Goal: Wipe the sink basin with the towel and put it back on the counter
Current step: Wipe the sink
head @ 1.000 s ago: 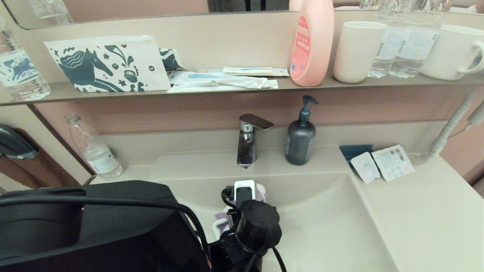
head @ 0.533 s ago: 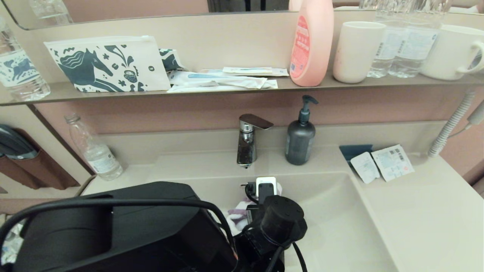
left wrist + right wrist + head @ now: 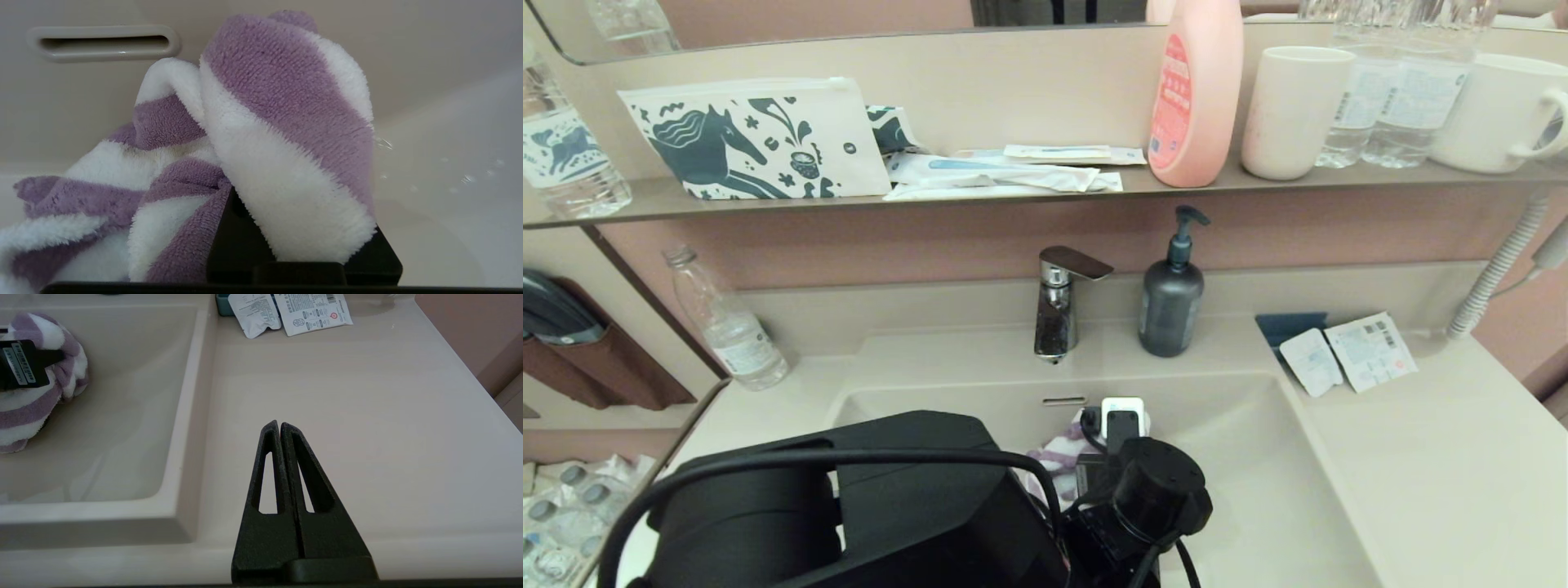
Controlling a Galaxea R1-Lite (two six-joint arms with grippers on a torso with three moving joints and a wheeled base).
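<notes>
The purple-and-white striped towel (image 3: 261, 134) is bunched in my left gripper (image 3: 302, 228), which is shut on it low in the sink basin (image 3: 1258, 490). The towel rests against the basin's back wall, just below and to the right of the overflow slot (image 3: 104, 42). In the head view the towel (image 3: 1058, 457) peeks out left of my left wrist, which covers the fingers. The drain plug is hidden. My right gripper (image 3: 280, 424) hovers shut and empty over the counter (image 3: 367, 416), right of the basin (image 3: 122, 416). From there the towel (image 3: 41, 396) shows at the far side.
The faucet (image 3: 1058, 310) and a dark soap dispenser (image 3: 1172, 298) stand behind the basin. Two sachets (image 3: 1347, 353) lie on the counter's back right. A plastic bottle (image 3: 727, 327) stands back left. The shelf above holds the horse-print pouch (image 3: 760, 139), a pink bottle (image 3: 1196, 98) and cups.
My left arm has slid rightwards along the basin's back wall with the towel, uncovering the overflow slot.
</notes>
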